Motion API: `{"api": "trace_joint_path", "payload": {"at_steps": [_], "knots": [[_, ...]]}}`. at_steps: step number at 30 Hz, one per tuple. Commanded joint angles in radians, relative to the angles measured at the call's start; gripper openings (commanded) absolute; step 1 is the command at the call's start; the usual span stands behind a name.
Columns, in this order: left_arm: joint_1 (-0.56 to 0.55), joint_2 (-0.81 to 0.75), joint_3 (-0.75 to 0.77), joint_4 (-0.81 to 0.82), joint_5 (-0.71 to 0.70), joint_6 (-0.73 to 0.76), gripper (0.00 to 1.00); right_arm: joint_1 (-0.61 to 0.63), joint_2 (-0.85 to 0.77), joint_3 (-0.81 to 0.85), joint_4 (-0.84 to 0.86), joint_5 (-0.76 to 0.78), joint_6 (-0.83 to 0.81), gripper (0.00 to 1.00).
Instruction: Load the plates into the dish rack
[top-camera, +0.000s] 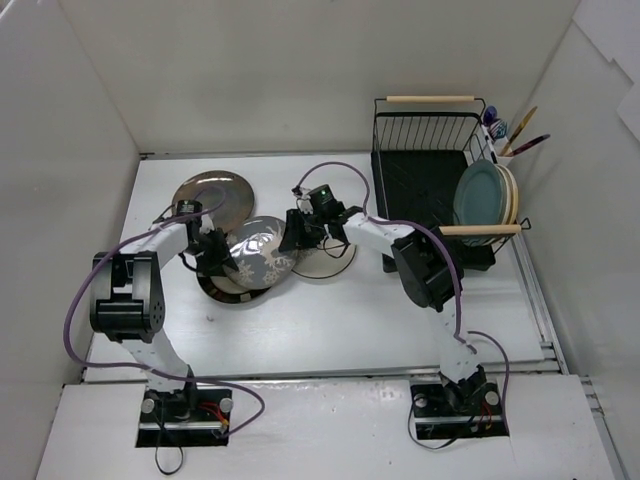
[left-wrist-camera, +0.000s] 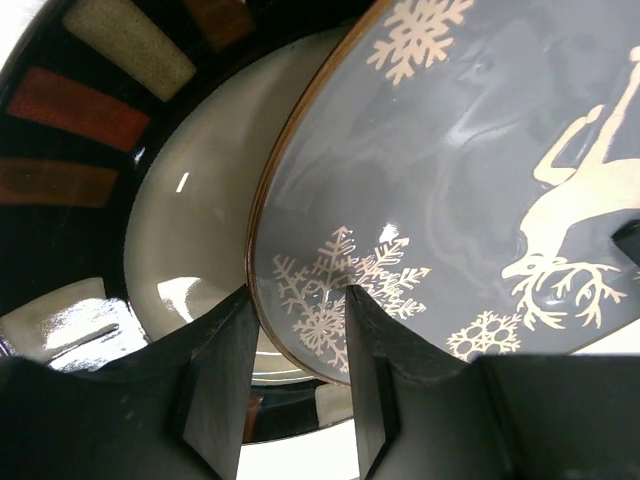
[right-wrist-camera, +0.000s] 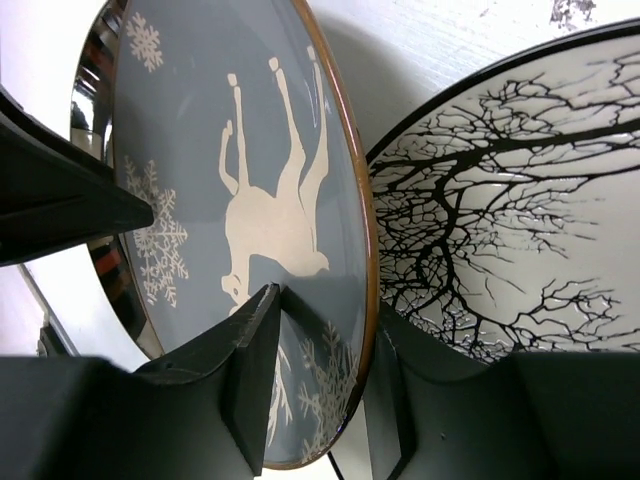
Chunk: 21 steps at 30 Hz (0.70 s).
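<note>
A grey plate (top-camera: 262, 250) (left-wrist-camera: 450, 150) (right-wrist-camera: 210, 120) with a pale deer and snowflakes is tilted up off the table between both arms. My left gripper (top-camera: 215, 255) (left-wrist-camera: 298, 295) is closing across its left rim, one finger on the face and one behind. My right gripper (top-camera: 297, 235) (right-wrist-camera: 325, 305) is part open around the opposite rim in the same way. Under the grey plate's left side lies a dark-rimmed beige plate (top-camera: 222, 288) (left-wrist-camera: 200, 220). A white plate with a black tree pattern (top-camera: 330, 262) (right-wrist-camera: 520, 220) lies below the right gripper. A bronze plate (top-camera: 212, 190) lies at the back left. The black wire dish rack (top-camera: 420, 170) stands at the right.
A teal plate (top-camera: 483, 192) and a cream plate (top-camera: 512, 195) stand upright in the rack's right end. The utensil cup (top-camera: 505, 135) holds several utensils at the rack's far right corner. White walls close in the table on three sides.
</note>
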Motion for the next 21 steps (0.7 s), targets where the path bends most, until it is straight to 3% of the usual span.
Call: {"api": "trace_joint_path", "payload": {"at_steps": [1,13,16,21], "knots": [[-0.062,0.014,0.037,0.08,0.097,-0.008,0.33,0.054,-0.09,-0.011,0.164,-0.167,0.001,0.31],[-0.102,0.023,0.05,0.089,0.073,-0.004,0.32,0.06,-0.121,-0.077,0.342,-0.298,0.023,0.28],[-0.111,0.031,0.055,0.089,0.068,-0.002,0.32,0.071,-0.132,-0.082,0.36,-0.319,0.013,0.34],[-0.12,0.031,0.063,0.089,0.06,-0.002,0.32,0.076,-0.137,-0.074,0.36,-0.331,0.012,0.25]]}}
